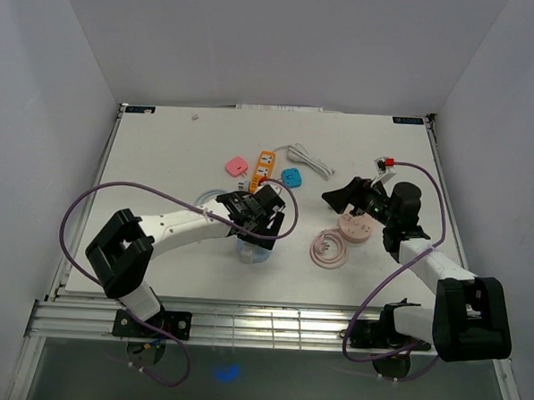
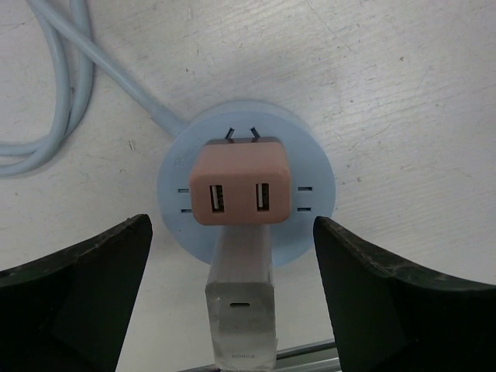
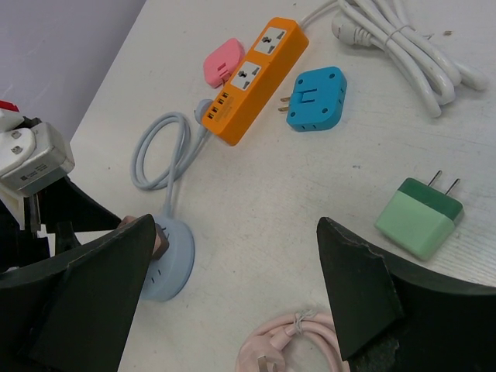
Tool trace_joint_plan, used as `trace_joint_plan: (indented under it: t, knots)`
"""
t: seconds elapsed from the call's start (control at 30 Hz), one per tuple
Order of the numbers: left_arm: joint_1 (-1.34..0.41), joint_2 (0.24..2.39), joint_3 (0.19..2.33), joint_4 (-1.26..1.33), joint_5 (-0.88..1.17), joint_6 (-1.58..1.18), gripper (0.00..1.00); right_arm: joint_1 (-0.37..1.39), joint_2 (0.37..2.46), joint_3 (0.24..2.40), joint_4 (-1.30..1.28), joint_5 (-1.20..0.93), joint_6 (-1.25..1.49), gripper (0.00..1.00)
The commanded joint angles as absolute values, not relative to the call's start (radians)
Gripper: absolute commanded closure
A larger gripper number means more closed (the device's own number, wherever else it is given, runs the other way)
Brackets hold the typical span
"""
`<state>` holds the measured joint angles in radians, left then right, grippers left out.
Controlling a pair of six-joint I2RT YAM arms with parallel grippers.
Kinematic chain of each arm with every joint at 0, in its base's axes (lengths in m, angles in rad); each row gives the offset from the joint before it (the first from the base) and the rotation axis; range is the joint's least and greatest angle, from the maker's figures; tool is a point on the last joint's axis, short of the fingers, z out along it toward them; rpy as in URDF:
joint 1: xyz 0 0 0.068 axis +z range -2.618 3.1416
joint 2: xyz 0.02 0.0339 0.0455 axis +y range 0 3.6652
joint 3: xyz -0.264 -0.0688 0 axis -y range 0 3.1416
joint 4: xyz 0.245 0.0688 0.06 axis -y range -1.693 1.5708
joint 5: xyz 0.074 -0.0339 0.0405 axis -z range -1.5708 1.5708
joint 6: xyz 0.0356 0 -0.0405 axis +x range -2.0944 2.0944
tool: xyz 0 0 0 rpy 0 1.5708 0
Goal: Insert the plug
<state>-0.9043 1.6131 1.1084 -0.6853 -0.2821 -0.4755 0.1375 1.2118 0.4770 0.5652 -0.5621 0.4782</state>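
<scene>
Plug (image 2: pixel 240 190) sits on the round blue socket (image 2: pixel 177 167), mid-tabletop (image 2: pixel 387 93), prongs hidden. It looks seated, so insertion prob. done. Your L tool (image 2: pixel 232 226) stands wide either side, not touching. R tool (image 3: pixel 236 225) wide, empty, well apart. Left: confirm it's fully home.

Overhead cam sits high at the near edge, looking down over the whole tabletop (image 1: pixel 162 159). Left wrist cam stares down, super close on the round blue socket (image 2: pixel 310 167). Right wrist cam looks from farther back and catches that same socket lower left.
</scene>
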Motion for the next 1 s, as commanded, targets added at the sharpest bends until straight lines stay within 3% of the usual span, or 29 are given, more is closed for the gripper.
trace_joint_plan:
  t: [0.0,0.47,0.57,0.8,0.97]
  knots:
    - [-0.902,1.549,1.141,-0.724,-0.298,-0.471,0.04,0.132,1.215,0.471,0.627,-0.581,0.485,0.10]
    - [-0.939,1.416,1.282,-0.779,-0.169,-0.434,0.02,0.132,1.264,0.485,0.632,-0.609,0.489,0.10]
    - [-0.971,1.436,1.330,-0.772,-0.059,-0.410,0.09,0.132,1.262,0.483,0.630,-0.604,0.489,0.10]
    - [-1.063,1.603,1.342,-0.729,-0.028,-0.400,0.12,0.130,1.237,0.471,0.626,-0.569,0.486,0.10]
    - [-1.063,1.663,1.282,-0.594,-0.014,-0.397,0.16,0.126,1.141,0.456,0.537,-0.412,0.453,0.09]
